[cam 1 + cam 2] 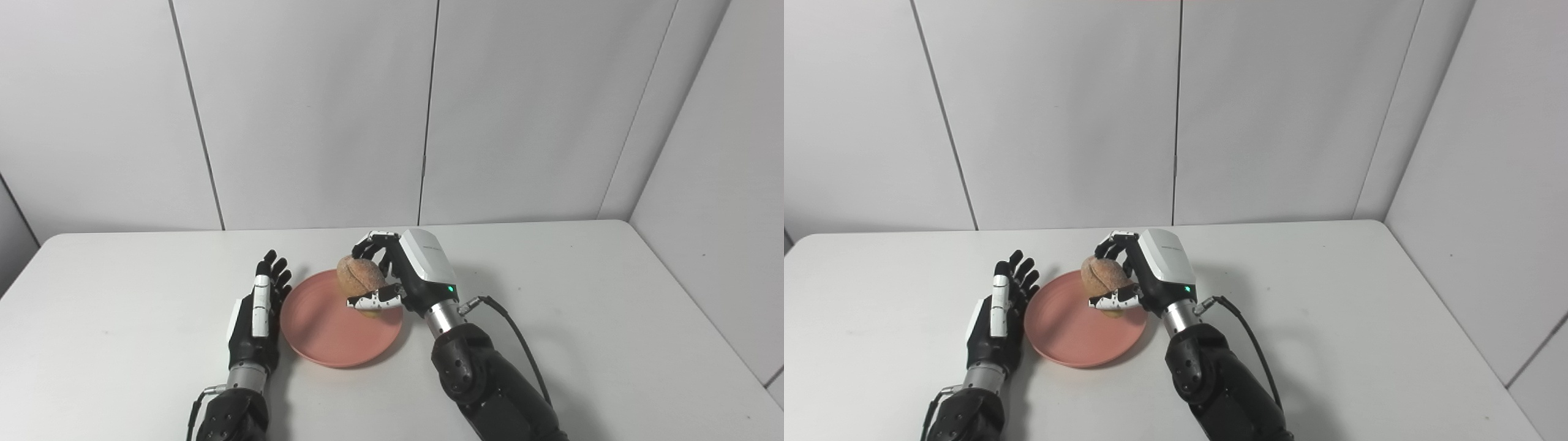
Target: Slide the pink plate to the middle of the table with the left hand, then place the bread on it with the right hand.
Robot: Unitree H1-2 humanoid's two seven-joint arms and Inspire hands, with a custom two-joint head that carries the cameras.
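A round pink plate (324, 331) lies on the white table, near its middle. My right hand (401, 272) is shut on a brown round bread roll (360, 275) and holds it over the plate's right rim; whether the roll touches the plate I cannot tell. Fingers and thumb wrap the roll from behind and in front. My left hand (260, 306) stands open just left of the plate, fingers straight and pointing away, its edge close to the plate's left rim (1029, 318). It holds nothing.
The white table (612, 318) runs wide to both sides, with bare surface on the right and far left. Grey wall panels (306, 110) close the back and right. A black cable (520, 343) loops off my right wrist.
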